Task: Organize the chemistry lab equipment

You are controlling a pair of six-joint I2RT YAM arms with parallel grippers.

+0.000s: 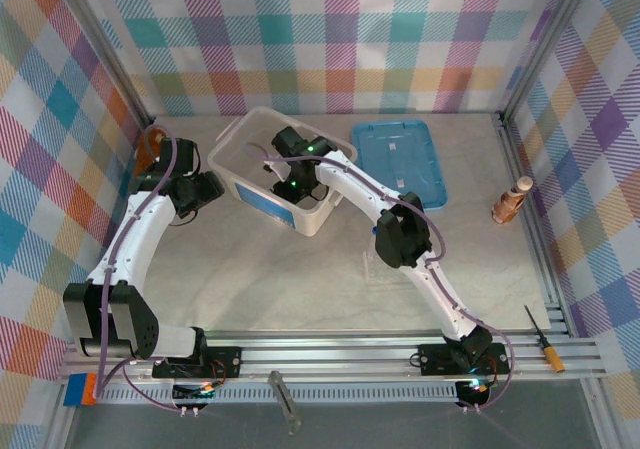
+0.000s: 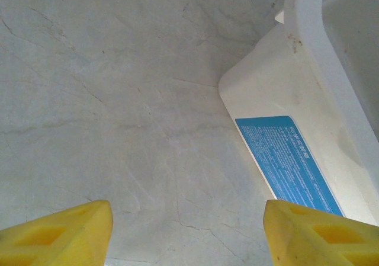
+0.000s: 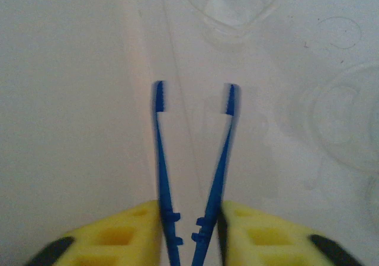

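While the left gripper (image 2: 186,221) hangs over the bare table (image 2: 89,100) with its yellow fingers wide apart and nothing between them, just beside a corner of the white bin (image 2: 272,94), the right gripper (image 3: 190,212) is down inside that bin. Its jaws are narrow and pinch the dark-blue tweezers (image 3: 162,165), whose handle end is cut off below. The tweezer tips are spread and slightly blurred. Beyond them, clear glassware (image 3: 234,8) shows only as faint outlines, one piece cropped by the top edge.
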